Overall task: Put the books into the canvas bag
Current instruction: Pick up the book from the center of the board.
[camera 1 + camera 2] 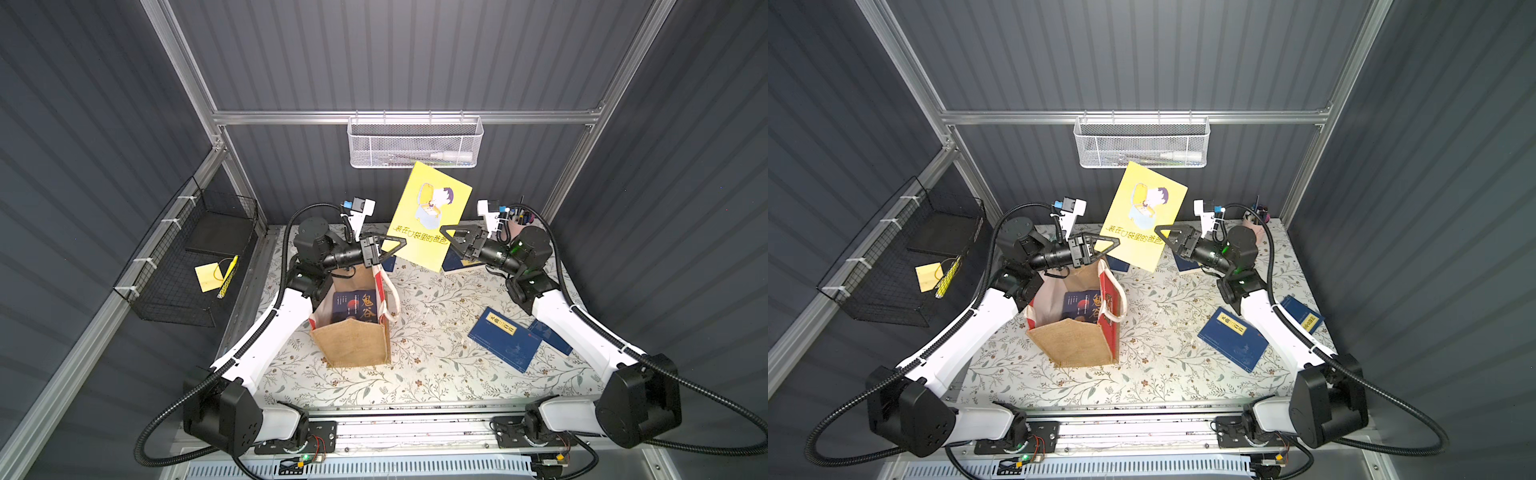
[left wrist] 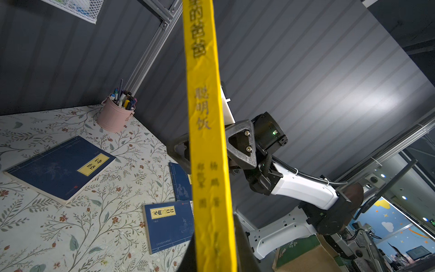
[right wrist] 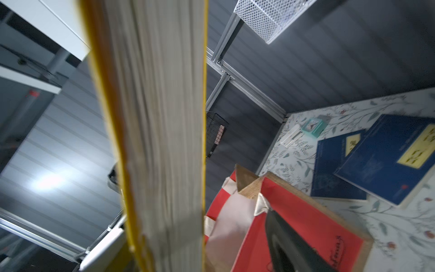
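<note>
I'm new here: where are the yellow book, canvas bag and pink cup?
yellow book [image 1: 432, 208]: in a top view, front cover.
canvas bag [image 1: 353, 345]: in a top view, tan front panel.
pink cup [image 2: 113, 117]: left wrist view, side wall.

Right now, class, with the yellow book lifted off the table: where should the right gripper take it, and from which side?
Grip the page edge of the yellow book, coming from the robot's right. The left gripper pinches the spine side, leaving that opposite thin edge free, facing the right gripper.

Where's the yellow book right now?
In both top views the yellow book hangs tilted in mid-air beyond the canvas bag, between the left gripper, shut on it, and the right gripper.
</note>
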Tool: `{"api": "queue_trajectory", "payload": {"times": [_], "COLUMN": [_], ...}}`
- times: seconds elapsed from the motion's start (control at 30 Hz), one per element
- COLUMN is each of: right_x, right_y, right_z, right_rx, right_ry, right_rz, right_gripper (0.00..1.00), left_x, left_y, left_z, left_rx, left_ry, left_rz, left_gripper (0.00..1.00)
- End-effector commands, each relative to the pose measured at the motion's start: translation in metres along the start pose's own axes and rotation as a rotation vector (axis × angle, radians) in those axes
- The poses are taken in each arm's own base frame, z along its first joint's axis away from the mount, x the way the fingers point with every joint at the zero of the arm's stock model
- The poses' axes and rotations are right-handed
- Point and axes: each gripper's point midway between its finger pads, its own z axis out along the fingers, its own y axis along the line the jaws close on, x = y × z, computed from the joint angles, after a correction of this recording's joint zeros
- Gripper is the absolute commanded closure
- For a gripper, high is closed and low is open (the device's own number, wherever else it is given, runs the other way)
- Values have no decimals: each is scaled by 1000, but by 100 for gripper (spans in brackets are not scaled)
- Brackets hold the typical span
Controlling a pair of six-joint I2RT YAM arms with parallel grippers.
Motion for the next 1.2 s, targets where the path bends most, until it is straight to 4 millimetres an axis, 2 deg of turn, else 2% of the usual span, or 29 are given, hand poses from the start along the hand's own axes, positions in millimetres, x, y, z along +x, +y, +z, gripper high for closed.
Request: {"api": "queue_trajectory", "payload": {"times": [0.0,0.03,0.13,0.27,0.33,0.37,0.4,0.43,0.47,0.57,0.6,0.73,0.87,0.97,1.03,1.1,1.17], "right_x": [-1,-1,0,-1,0,1,3,5,7,15,19,30,38,40,42,43,43], "right_y": [12,13,14,12,13,13,12,13,13,15,14,41,55,61,62,58,53], "right_z": [1,0,-4,-11,-14,-15,-16,-18,-20,-27,-28,-37,-38,-37,-35,-33,-32], "right_rx": [-40,-42,-39,-21,-9,0,15,30,47,102,114,70,11,-31,-42,-35,-24], "right_ry": [19,20,16,5,14,21,31,43,54,105,131,207,258,271,277,281,280], "right_rz": [-13,-14,-19,-27,-35,-39,-44,-54,-60,-116,-136,-221,-236,-235,-226,-218,-210], "right_gripper": [48,57,73,83,89,91,93,95,96,98,98,99,99,99,99,99,99], "left_x": [-5,-4,2,10,14,15,17,16,16,17,10,7,8,10,8,12,9], "left_y": [-11,-8,3,19,24,25,27,28,30,39,39,50,51,46,32,27,20], "left_z": [2,2,4,6,6,6,6,6,5,-1,-4,-14,-12,-5,0,2,2], "left_rx": [51,44,11,-50,-69,-75,-83,-95,-113,-196,-224,-306,-284,-206,-101,-36,-4], "left_ry": [-10,-5,19,62,91,100,111,119,129,163,157,165,166,167,164,160,151], "left_rz": [62,55,38,9,1,0,-7,-5,-2,9,26,54,46,6,-19,-46,-35], "left_gripper": [100,100,100,99,92,88,76,59,50,32,28,24,23,23,23,29,42]}}
